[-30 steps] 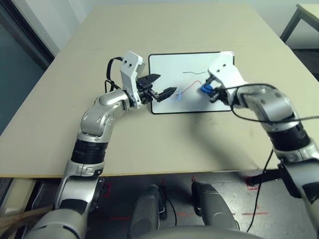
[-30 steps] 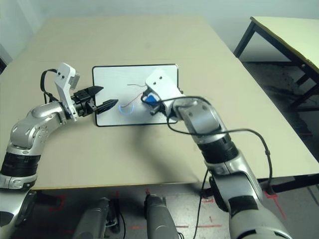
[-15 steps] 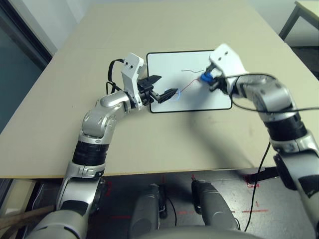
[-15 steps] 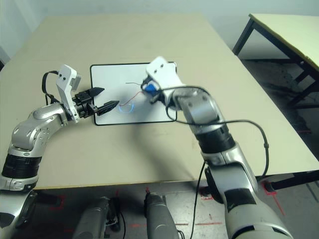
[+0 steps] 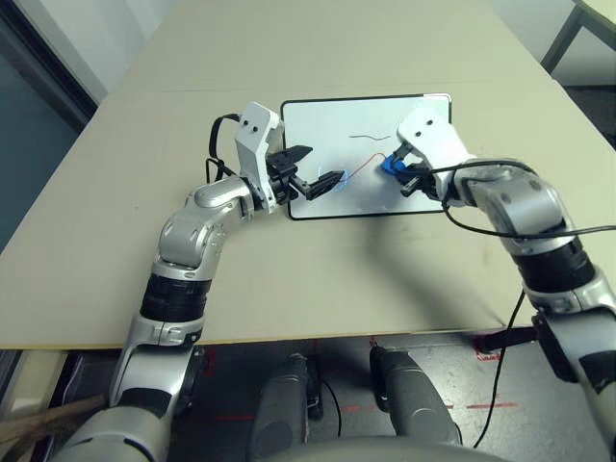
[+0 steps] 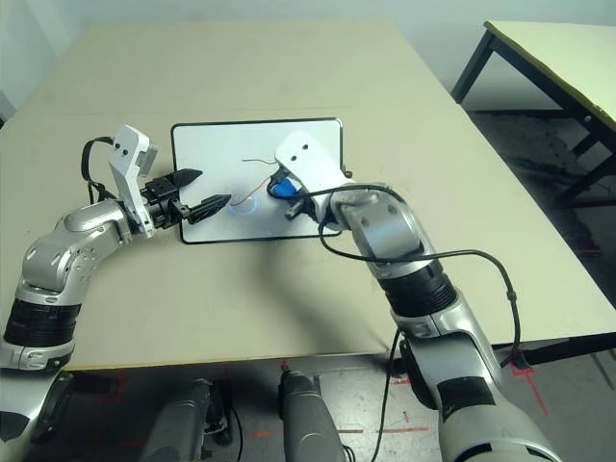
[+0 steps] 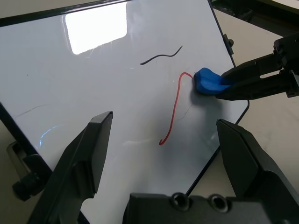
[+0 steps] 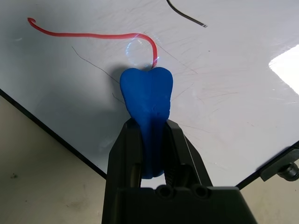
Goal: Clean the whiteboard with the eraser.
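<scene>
The whiteboard (image 5: 327, 130) lies flat on the table, black-framed, with a short black squiggle (image 7: 161, 56) and a longer red line (image 7: 174, 107) on its face. My right gripper (image 5: 399, 175) is shut on the blue eraser (image 5: 391, 166), whose free end rests on the board at the red line's upper end (image 8: 147, 95). My left gripper (image 5: 322, 164) hovers open over the board's left part, nothing between its fingers (image 7: 93, 149). In the left wrist view the eraser (image 7: 209, 81) sits right beside the red line's tip.
The beige table (image 5: 289, 269) stretches wide around the board. A second table (image 6: 549, 48) stands at the far right. A black cable (image 6: 481, 260) loops off my right forearm above the table.
My right gripper carried the eraser up the board towards the black squiggle, then back down to the red line's end. The left arm stayed almost still.
</scene>
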Robot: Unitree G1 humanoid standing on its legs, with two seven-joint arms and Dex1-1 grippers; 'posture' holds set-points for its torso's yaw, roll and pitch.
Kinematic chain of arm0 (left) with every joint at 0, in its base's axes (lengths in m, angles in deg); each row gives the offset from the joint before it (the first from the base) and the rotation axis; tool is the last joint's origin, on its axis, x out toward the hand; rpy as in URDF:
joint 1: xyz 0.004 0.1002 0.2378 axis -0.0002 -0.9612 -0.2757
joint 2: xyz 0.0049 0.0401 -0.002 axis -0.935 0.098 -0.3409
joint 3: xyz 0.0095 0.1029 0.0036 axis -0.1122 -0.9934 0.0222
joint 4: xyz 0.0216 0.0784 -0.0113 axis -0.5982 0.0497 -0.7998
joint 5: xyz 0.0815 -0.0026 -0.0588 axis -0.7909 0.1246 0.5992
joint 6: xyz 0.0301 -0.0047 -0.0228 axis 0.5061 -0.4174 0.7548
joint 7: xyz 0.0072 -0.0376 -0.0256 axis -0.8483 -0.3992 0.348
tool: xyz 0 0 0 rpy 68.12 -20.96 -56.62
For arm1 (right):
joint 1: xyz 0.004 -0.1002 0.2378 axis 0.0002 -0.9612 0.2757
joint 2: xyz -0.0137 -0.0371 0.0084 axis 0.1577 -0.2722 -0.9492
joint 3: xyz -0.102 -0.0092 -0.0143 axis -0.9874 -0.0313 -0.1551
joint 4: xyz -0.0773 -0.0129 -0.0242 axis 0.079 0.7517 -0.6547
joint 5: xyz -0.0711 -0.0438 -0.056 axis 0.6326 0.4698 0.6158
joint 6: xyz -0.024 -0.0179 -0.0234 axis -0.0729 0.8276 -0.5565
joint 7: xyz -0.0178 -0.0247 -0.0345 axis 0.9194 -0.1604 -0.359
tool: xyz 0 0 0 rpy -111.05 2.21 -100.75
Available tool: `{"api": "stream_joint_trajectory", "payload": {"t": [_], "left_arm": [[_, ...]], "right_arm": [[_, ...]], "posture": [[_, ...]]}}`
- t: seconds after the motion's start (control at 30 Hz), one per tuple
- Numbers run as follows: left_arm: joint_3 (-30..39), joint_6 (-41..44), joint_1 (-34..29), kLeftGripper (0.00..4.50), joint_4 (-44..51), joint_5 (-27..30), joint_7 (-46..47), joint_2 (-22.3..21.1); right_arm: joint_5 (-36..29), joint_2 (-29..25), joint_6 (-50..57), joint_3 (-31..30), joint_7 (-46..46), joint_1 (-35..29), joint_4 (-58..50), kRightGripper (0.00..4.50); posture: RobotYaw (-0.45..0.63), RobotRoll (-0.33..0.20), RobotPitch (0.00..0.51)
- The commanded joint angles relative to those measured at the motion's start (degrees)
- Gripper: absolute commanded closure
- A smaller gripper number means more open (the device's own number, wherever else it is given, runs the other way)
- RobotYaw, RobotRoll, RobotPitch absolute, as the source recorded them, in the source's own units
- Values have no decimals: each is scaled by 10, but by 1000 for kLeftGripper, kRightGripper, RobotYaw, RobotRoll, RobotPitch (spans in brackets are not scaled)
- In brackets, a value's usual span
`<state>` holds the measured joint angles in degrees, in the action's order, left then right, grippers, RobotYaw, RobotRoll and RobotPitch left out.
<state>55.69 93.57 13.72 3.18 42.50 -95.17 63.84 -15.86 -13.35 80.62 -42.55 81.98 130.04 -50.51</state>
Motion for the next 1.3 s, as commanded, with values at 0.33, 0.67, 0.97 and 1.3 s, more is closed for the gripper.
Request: {"api": "stream_joint_trajectory", "payload": {"t": [0.33,0.67,0.97,1.3], "left_arm": [[0,13,-9,0,19,4,7,-2],[-1,10,-6,0,14,3,8,0],[0,13,-9,0,20,4,8,-3],[1,12,-9,0,18,3,11,-3]], "right_arm": [[26,31,-92,22,-19,62,122,3932],[15,13,6,-12,15,-14,-11,3932],[34,43,-95,35,-20,74,121,3932],[26,37,-45,-3,9,22,46,3932]], "posture": [[-150,0,182],[-158,0,180],[-145,0,181],[-146,0,177]]}}
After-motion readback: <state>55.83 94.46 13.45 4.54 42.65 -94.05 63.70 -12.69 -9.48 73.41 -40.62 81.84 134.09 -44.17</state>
